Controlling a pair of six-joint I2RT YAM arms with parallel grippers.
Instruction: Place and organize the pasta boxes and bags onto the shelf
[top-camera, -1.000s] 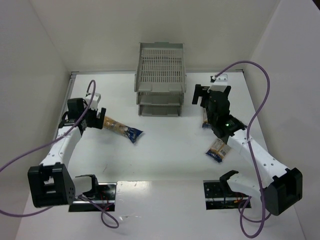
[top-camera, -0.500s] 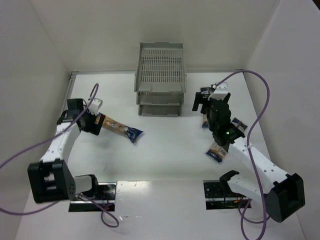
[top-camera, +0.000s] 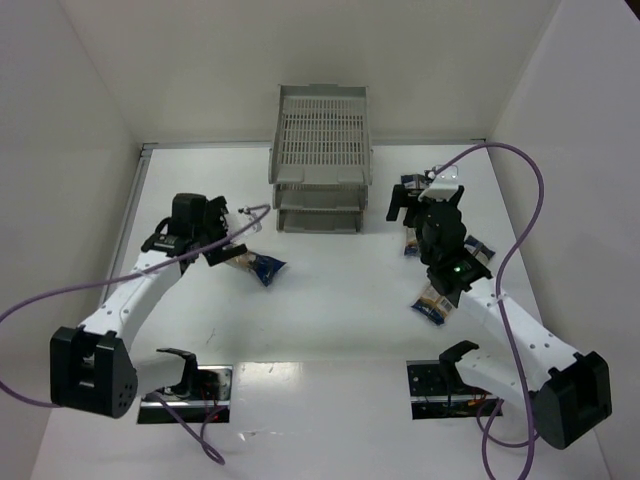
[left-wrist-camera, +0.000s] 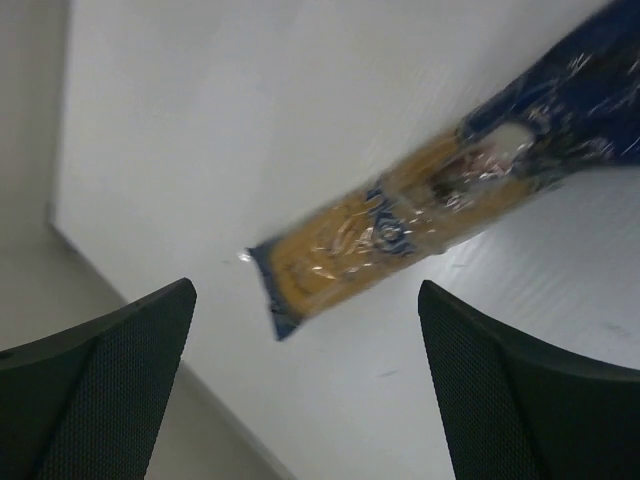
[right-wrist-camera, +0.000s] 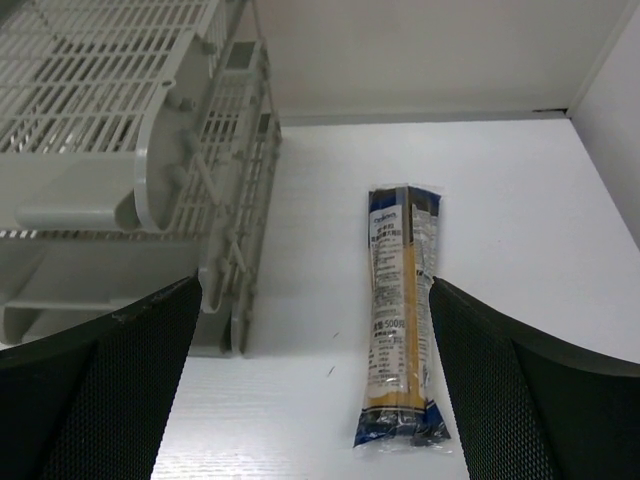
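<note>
Right hand (right-wrist-camera: 315, 285), apart, has a packet (right-wrist-camera: 400, 310) lengthwise ahead beside the shelf (right-wrist-camera: 150, 190); left hand (left-wrist-camera: 305, 290), apart, seemingly above a slanted packet (left-wrist-camera: 400, 230).

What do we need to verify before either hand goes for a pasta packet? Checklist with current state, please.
1. Left hand open, holding nothing: ok.
2. Right hand open, holding nothing: ok.
3. Left packet lined up between the fingers: cannot tell. The wrist view is blurred and the packet lies diagonally.
4. Right packet centred in the hand: not ok. It lies close to one side of the gap, beside the shelf.
5. Third packet reachable: not ok. It is partly under the right arm.
6. Shelf top tray free of packets: ok. Lower tiers: cannot tell.
</note>
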